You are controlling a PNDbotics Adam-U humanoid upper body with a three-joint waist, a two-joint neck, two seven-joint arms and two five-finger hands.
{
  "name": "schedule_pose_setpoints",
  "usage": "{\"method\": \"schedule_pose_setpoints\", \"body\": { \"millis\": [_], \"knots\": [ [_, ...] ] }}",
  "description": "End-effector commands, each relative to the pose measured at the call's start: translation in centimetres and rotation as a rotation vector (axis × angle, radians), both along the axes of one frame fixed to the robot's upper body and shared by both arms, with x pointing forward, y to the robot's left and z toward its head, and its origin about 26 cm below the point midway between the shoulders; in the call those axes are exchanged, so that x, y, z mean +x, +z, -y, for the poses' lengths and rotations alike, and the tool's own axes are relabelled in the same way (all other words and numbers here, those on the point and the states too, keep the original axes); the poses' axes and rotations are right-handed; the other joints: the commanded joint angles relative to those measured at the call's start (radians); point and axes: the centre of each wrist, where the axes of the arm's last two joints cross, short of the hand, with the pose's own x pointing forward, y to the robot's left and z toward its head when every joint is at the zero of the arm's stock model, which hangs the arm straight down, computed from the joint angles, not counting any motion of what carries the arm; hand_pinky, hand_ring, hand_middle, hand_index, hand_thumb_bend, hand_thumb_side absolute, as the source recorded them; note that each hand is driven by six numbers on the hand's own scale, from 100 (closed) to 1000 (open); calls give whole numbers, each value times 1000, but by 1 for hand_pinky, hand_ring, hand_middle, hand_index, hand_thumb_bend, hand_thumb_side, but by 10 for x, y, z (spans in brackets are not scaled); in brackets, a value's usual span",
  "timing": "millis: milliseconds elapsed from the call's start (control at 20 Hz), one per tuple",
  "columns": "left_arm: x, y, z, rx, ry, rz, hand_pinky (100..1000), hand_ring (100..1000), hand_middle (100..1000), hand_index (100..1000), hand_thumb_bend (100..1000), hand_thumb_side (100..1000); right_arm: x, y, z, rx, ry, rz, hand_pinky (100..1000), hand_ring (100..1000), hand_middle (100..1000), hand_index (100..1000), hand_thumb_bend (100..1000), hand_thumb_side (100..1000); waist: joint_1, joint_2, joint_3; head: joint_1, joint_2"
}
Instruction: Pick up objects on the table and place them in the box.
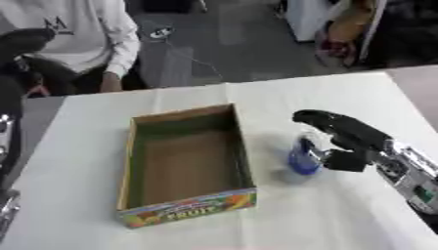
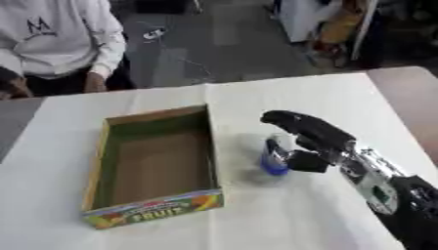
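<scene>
The right hand (image 1: 342,141) reaches in from the table's (image 1: 359,97) right edge, its fingers and thumb spread open at a small blue object (image 1: 303,158) standing just beside the right wall of the open cardboard box (image 1: 184,205), which sits mid-table.

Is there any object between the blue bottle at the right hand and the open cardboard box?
Nothing visible does. The small blue bottle stands at the right hand, and only bare white table separates it from the empty cardboard box with the fruit print.
</scene>
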Motion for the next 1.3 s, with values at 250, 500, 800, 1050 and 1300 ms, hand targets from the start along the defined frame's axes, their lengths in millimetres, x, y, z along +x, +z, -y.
{"method": "schedule_pose_setpoints", "body": {
  "millis": [250,500,800,1050,1300],
  "knots": [
    [-2,8,2,6,-16,26,492,560,802,830,158,868,2,-6,3,-12,-1,-7,908,977,969,1000,100,1000,1,-12,0,2,-8],
    [-2,8,2,6,-18,28,492,560,802,830,157,868,3,-17,1,-24,5,-41,911,981,972,1000,100,1000,2,-12,1,6,-4],
    [-2,8,3,7,-21,29,493,560,802,830,157,867,4,-26,0,-41,11,-91,899,988,991,1000,100,1000,1,-11,3,11,0],
    [-2,10,4,4,-26,33,493,561,803,830,158,867,4,-36,1,-65,3,-143,805,979,1000,1000,117,1000,3,-9,6,15,0],
    [-1,11,5,0,-30,37,494,561,803,830,158,866,2,-58,5,-49,-11,-229,670,974,1000,1000,167,1000,5,-6,9,15,1]
  ]
}}
